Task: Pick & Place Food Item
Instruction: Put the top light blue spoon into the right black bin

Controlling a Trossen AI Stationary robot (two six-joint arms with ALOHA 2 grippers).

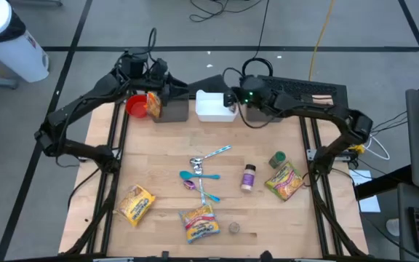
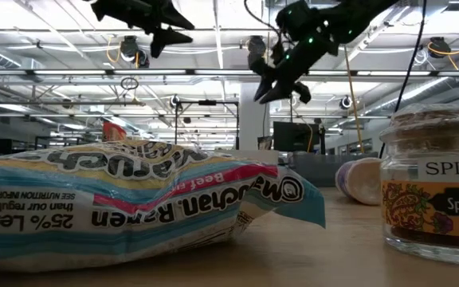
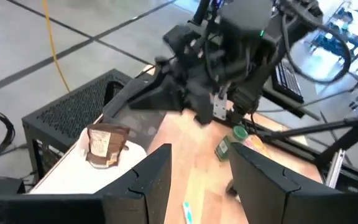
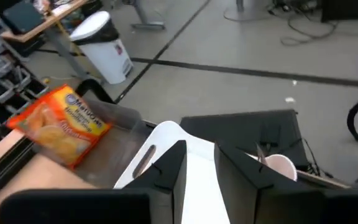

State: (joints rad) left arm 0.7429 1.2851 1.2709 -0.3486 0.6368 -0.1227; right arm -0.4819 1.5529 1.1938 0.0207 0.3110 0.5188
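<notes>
left fingers [image 3: 194,180] apart, beside white bin [image 1: 213,108] | right fingers [image 4: 197,165] slightly apart, over same bin

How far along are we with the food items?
Done: a brown packet lies in the white bin, and an orange packet sits by the red bowl. In hand: nothing; the right gripper hangs open over the white bin, the left gripper open nearby. Left: three ramen packs and three spice containers lie on the table.

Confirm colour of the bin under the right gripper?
White. The bin at the table's back edge shows best in the high view, with the right gripper above it.
</notes>
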